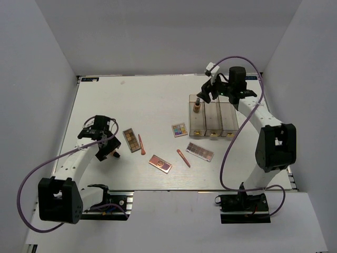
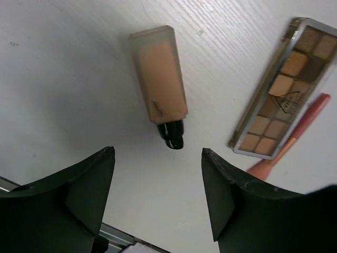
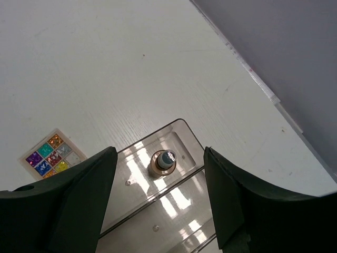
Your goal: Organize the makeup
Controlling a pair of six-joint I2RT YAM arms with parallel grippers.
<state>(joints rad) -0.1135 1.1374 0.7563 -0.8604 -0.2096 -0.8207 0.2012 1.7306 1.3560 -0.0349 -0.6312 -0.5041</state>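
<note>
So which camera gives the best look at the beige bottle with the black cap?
The left wrist camera: the beige bottle lies flat on the table, whole and close up. From overhead the left arm hides that spot; I cannot pick it out. The right wrist camera misses it.

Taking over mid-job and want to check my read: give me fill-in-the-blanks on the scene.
The small bottle stands in the clear box's ___ compartment. The right gripper above it is ___. The beige bottle lying under the left gripper has a ___ cap. The table holds ___ flat palettes.
Missing: left; open; black; four.
</note>
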